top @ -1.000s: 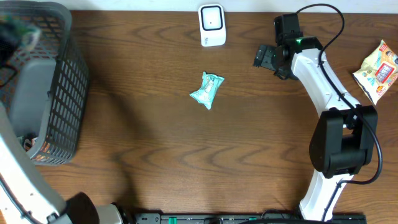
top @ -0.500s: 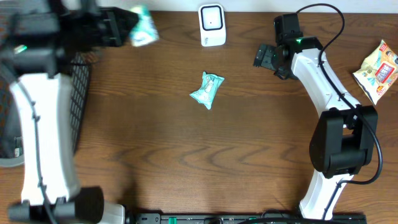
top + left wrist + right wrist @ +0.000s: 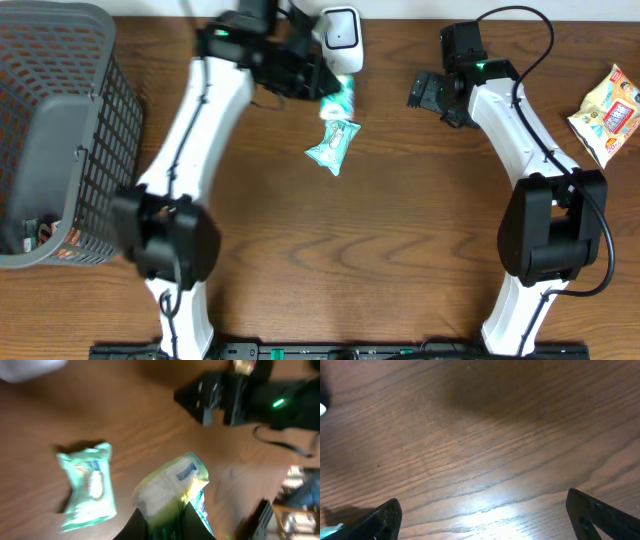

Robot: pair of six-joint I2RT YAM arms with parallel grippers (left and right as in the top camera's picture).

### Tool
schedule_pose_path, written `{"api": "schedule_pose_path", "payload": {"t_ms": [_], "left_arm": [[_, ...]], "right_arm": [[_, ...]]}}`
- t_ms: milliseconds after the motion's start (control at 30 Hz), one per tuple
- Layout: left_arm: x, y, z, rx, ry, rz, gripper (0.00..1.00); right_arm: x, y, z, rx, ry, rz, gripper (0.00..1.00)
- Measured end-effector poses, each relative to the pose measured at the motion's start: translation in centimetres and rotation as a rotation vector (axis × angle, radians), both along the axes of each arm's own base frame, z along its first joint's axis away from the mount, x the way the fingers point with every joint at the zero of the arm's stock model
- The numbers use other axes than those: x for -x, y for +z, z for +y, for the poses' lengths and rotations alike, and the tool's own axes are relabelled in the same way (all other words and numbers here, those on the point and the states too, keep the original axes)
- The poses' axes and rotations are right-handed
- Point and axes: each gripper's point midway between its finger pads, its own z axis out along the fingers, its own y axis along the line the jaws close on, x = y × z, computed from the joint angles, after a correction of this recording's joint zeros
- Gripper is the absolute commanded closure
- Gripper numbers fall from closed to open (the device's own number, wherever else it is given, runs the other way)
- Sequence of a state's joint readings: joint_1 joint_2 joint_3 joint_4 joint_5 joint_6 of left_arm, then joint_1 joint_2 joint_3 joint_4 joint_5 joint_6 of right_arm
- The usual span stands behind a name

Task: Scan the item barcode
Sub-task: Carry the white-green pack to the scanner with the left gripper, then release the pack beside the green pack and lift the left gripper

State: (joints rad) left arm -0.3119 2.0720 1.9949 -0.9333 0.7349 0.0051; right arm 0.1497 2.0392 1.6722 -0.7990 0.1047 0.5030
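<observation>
Swinging over from the basket point(image 3: 60, 130) within the last second, the left claw point(image 3: 330, 88) had arrived just beside the scanner point(image 3: 340, 40), clamped on one end of a green-and-white packet point(image 3: 344, 98). A second packet point(image 3: 333, 145) lay on the table point(image 3: 300, 260) close by that claw. Dropping lower could knock it, and the end pinch might let the barcode droop away. Past the scanner ran the table's far edge. The right claw point(image 3: 428, 92), spread wide and empty, hung well aside, open wood between.

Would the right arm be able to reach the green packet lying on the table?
Probably yes. The right arm's fingers are open and empty, and only bare table lies between them and the green packet. The left arm, holding a second packet beyond it, may crowd things.
</observation>
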Motion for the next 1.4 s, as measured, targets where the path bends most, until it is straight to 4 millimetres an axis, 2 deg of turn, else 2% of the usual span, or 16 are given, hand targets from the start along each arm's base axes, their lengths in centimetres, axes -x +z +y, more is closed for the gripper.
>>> {"api": "schedule_pose_path", "payload": {"t_ms": [300, 467, 800, 833, 867, 1033, 1233, 1400], "left_arm": [[1.6, -7.3, -4.2, -0.068, -0.088, 0.124, 0.92], [1.5, -10.2, -4.6, -0.159, -0.086, 0.123, 0.92], [0.7, -12.3, -5.4, -0.201, -0.08, 0.092, 0.83], [0.8, -12.6, -5.5, -0.204, -0.082, 0.096, 0.74], [0.8, -13.0, -5.6, -0.21, -0.087, 0.098, 0.59], [0.9, -13.9, -5.5, -0.236, -0.08, 0.104, 0.44], [0.8, -13.9, -5.3, -0.243, -0.077, 0.101, 0.41], [0.2, -13.2, -4.3, -0.245, -0.055, 0.106, 0.31]], "right_arm": [[0.0, 0.0, 0.0, 0.0, 0.0, 0.0, 0.01], [0.0, 0.0, 0.0, 0.0, 0.0, 0.0, 0.01], [0.0, 0.0, 0.0, 0.0, 0.0, 0.0, 0.01], [0.0, 0.0, 0.0, 0.0, 0.0, 0.0, 0.01], [0.0, 0.0, 0.0, 0.0, 0.0, 0.0, 0.01], [0.0, 0.0, 0.0, 0.0, 0.0, 0.0, 0.01], [0.0, 0.0, 0.0, 0.0, 0.0, 0.0, 0.01], [0.0, 0.0, 0.0, 0.0, 0.0, 0.0, 0.01]]}}
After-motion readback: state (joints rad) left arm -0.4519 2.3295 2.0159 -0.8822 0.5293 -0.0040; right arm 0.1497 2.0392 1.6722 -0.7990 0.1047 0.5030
